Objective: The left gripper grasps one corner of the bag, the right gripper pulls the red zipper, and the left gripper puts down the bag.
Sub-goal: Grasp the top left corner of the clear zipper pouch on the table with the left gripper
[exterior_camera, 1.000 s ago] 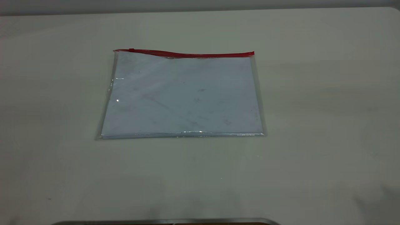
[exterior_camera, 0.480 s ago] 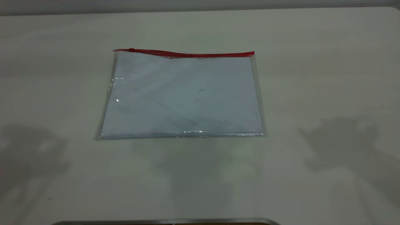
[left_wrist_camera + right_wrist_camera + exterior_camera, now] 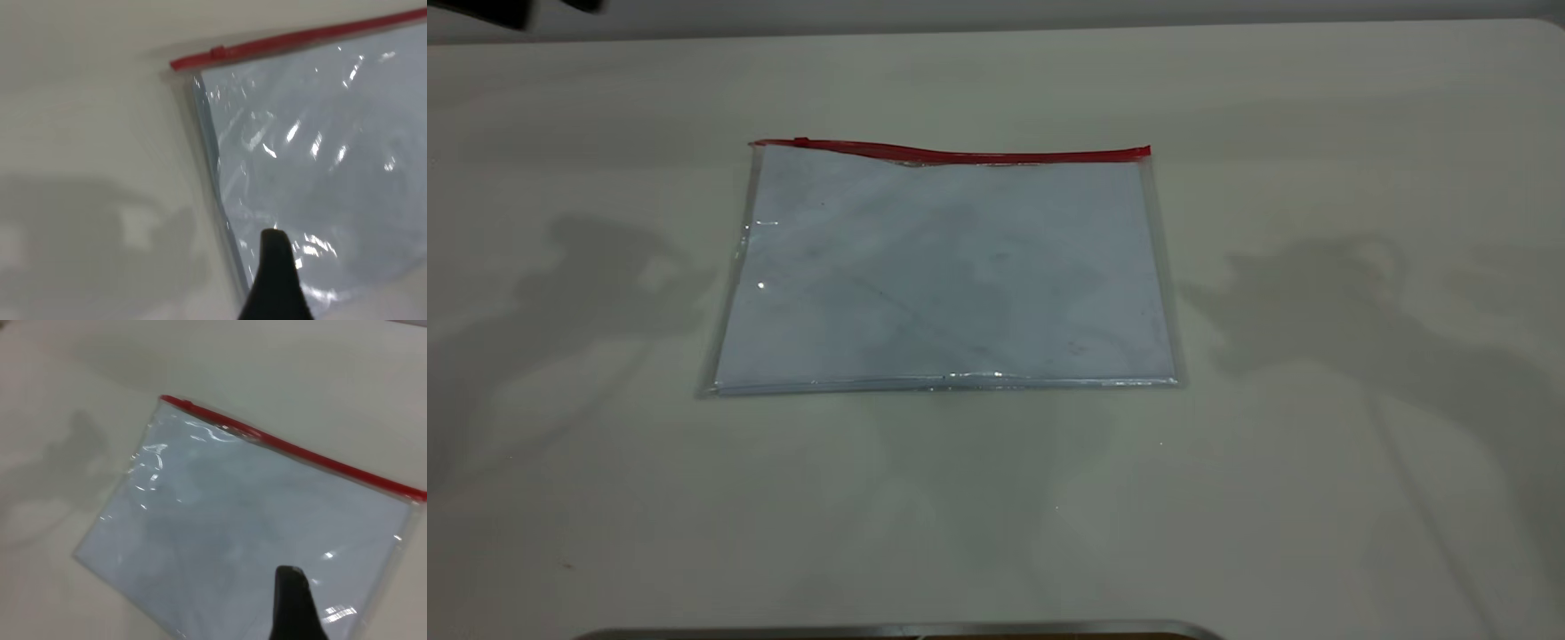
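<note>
Lying flat on pale table (image 3: 1316, 133), bag (image 3: 947, 276) untouched; left gripper (image 3: 277, 280), right gripper (image 3: 293, 603) w/ state prob. indeterminable.

Table (image 3: 1316, 133) was a plain off-white matte surface, filling nearly the whole exterior view; its far edge ran along the top of that view. One item lay directly on it: the bag (image 3: 947, 271), a clear plastic pouch lying flat near the table's centre, white paper sheets (image 3: 960, 293) visible through it. The red zipper (image 3: 978, 156) ran along the bag's far long edge, with the slider tab (image 3: 801, 141) close to the left end. That far edge bulged up slightly near the left end; the rest sat flat on the table. Soft grey shadows fell on the table left and right of the bag.
</note>
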Tool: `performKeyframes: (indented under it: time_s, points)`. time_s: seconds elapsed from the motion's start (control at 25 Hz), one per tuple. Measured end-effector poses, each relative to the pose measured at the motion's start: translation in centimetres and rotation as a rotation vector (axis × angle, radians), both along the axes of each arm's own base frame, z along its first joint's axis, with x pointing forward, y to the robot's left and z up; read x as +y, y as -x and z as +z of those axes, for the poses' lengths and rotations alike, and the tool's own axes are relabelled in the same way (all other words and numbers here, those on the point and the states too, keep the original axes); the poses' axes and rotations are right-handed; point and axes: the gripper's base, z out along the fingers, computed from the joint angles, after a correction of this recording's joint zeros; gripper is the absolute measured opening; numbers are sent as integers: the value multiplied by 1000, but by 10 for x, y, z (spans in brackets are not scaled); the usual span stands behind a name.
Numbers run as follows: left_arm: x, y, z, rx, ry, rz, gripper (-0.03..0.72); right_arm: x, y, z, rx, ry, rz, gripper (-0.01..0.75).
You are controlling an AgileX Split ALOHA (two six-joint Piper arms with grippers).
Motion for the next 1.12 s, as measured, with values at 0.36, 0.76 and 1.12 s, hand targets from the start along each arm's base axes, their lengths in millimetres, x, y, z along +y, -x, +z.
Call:
performKeyframes:
  time_s: [0.36, 0.76, 1.12]
  points:
    - [-2, -69, -93, 90, 58, -26, 634, 5, -18, -22, 51, -34, 15, 522]
    - [-7, -100, -158, 165, 136, -55, 621, 5, -19, -25, 57, -32, 18, 522]
    - [-21, -105, -179, 152, 220, -86, 575, 5, -21, -23, 19, -39, 17, 522]
